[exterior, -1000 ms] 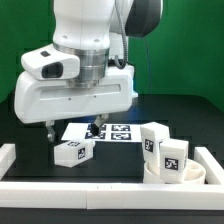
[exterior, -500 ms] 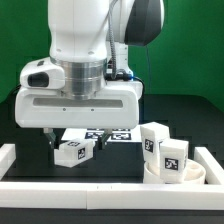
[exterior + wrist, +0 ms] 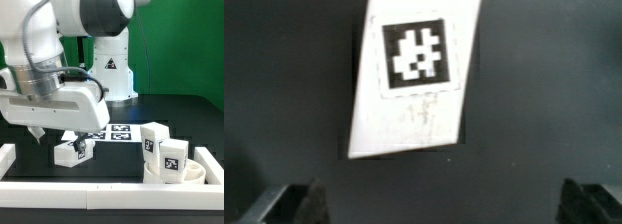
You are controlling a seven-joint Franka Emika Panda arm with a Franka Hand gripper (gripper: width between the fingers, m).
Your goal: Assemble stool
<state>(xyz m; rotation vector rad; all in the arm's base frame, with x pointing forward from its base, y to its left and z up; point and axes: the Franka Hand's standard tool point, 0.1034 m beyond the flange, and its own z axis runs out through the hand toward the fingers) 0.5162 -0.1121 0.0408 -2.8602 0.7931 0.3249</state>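
Gripper (image 3: 52, 135) position is recorded in the exterior view at the left of the frame, under the large white wrist housing and directly over 1 loose leg (image 3: 75, 151) lying on the black table. Only the finger tips are seen there, and contact with the leg cannot be confirmed. Behind that leg, the marker board (image 3: 115, 131) lies flat at frame centre. At the lower right, the round seat (image 3: 178, 177) is placed against the border rail (image 3: 100, 190), with 2 more legs (image 3: 165, 150) standing in it, well apart from the gripper.

In the wrist view, 2 dark fingertips (image 3: 290, 203) are seen at the lower corners of the frame, set wide apart with nothing between them. A white tagged leg (image 3: 416, 82) occupies the upper centre, its long axis running nearly top to bottom with a slight tilt. The leg is judged to lie ahead of the open jaws, not yet between them; an advance along that axis is required before closing.
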